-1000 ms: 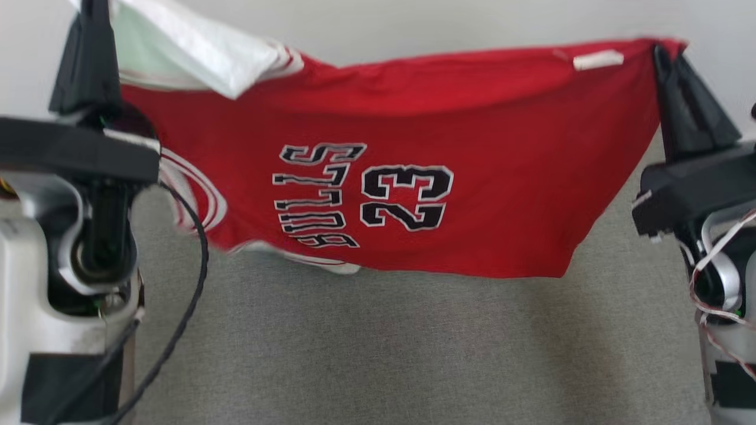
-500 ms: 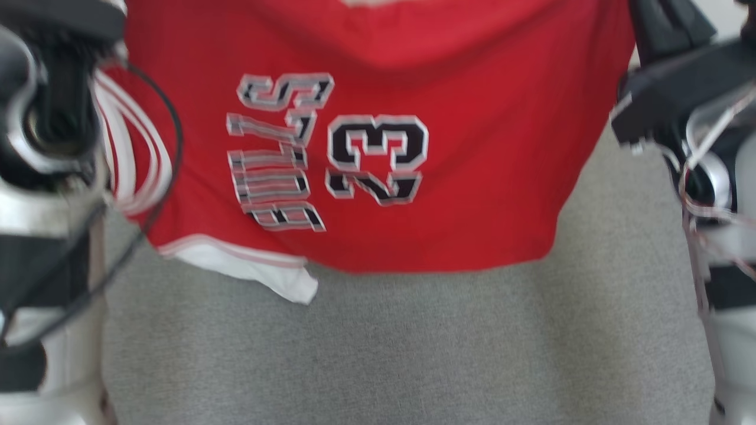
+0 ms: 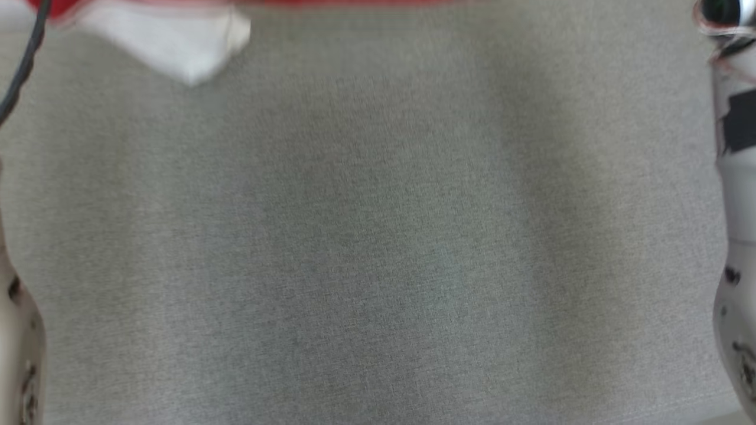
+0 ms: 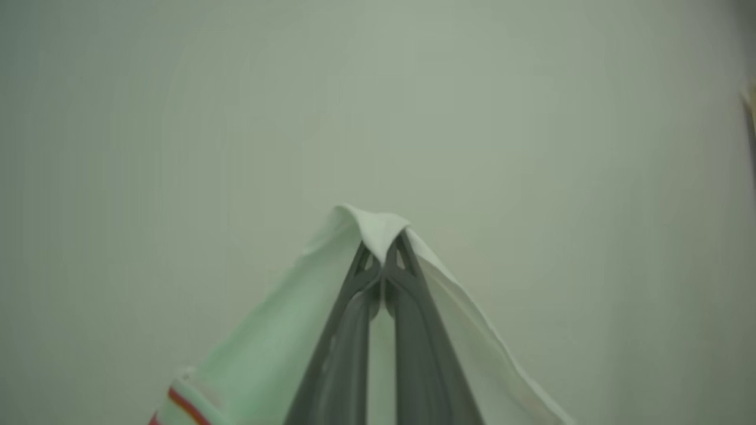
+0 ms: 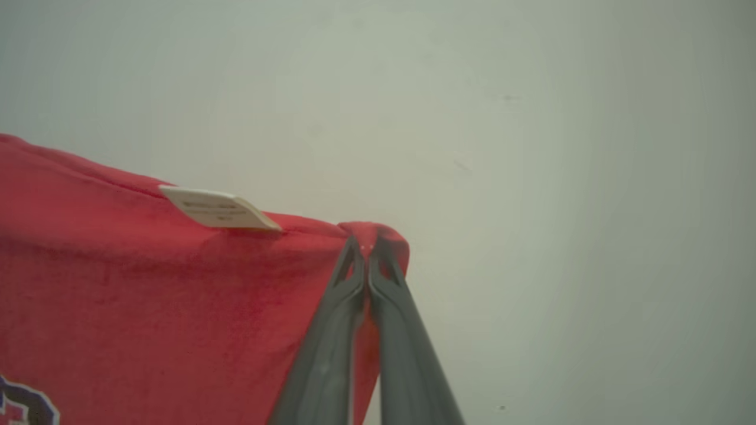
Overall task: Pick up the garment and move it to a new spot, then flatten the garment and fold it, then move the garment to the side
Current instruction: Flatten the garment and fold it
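Note:
The garment is a red jersey with white parts. In the head view just its lower edge hangs at the top: a red strip and a white corner [image 3: 171, 41]. In the left wrist view my left gripper [image 4: 383, 260] is shut on a white corner of the garment [image 4: 260, 354], which drapes over the fingertips. In the right wrist view my right gripper [image 5: 366, 251] is shut on a red corner of the garment [image 5: 147, 283], beside a white label [image 5: 218, 208]. Both corners are held up in the air in front of a pale wall.
A grey fabric-covered surface [image 3: 378, 236] spreads below the hanging garment. My pale forearms stand at the left edge [image 3: 18, 348] and right edge [image 3: 735, 236] of the head view. A black cable [image 3: 23, 65] hangs at the upper left.
My arms have lifted and carried the garment away, so in the head picture it has moved to the top edge and the grey surface takes its place. Both grips hold as before.

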You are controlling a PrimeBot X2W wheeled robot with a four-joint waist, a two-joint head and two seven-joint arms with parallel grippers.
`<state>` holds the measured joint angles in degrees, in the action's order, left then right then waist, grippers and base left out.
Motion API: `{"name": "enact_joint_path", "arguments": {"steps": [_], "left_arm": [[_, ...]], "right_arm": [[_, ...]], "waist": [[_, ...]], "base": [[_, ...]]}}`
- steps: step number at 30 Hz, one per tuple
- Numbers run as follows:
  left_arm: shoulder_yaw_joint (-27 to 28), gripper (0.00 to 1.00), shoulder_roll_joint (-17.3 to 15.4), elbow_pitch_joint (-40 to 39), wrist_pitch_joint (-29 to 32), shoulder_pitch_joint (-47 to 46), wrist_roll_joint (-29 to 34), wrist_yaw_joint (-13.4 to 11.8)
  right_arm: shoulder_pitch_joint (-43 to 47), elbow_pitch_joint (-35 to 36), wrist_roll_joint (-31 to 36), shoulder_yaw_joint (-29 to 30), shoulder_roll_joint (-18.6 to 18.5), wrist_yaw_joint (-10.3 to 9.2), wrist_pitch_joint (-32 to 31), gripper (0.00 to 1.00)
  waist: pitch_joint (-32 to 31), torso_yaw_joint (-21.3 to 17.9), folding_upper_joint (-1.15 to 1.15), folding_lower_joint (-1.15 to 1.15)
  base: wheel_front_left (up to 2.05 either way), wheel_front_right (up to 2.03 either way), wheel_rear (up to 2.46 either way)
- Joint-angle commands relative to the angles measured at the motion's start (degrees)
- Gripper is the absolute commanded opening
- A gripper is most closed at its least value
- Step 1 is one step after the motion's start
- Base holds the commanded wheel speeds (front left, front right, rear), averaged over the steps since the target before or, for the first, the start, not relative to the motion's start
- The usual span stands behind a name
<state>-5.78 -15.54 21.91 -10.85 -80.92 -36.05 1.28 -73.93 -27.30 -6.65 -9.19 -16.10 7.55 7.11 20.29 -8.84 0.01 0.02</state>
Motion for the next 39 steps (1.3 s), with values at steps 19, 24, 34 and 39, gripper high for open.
{"name": "enact_joint_path", "arguments": {"steps": [19,24,34,39], "left_arm": [[-2.1,0.00,5.4,-2.8,-4.4,19.7,-1.4,6.2],[-2.3,0.00,5.7,-5.8,-4.4,29.0,-4.9,6.2],[-2.8,0.00,7.0,-8.0,-4.4,45.1,-8.5,6.2],[-5.4,0.00,7.0,-10.4,-4.4,53.4,-12.9,6.2]], "right_arm": [[8.9,-13.7,-2.9,-6.8,-1.3,-0.13,7.8,0.00],[15.2,-11.7,-5.9,-8.5,-3.4,-0.13,5.6,0.00],[28.3,-6.3,-6.5,-6.0,-3.9,-0.13,0.8,0.00],[35.1,-3.7,-7.0,-2.4,-3.1,-0.13,-1.6,0.00]], "waist": [[5.1,2.4,-0.01,-0.02],[1.7,3.7,-0.01,-0.02],[-3.5,5.1,-0.01,-0.02],[-6.4,6.2,-0.01,-0.02]], "base": [[0.00,0.00,0.00],[0.00,0.00,0.00],[0.00,0.00,0.00],[0.00,0.00,0.00]]}}
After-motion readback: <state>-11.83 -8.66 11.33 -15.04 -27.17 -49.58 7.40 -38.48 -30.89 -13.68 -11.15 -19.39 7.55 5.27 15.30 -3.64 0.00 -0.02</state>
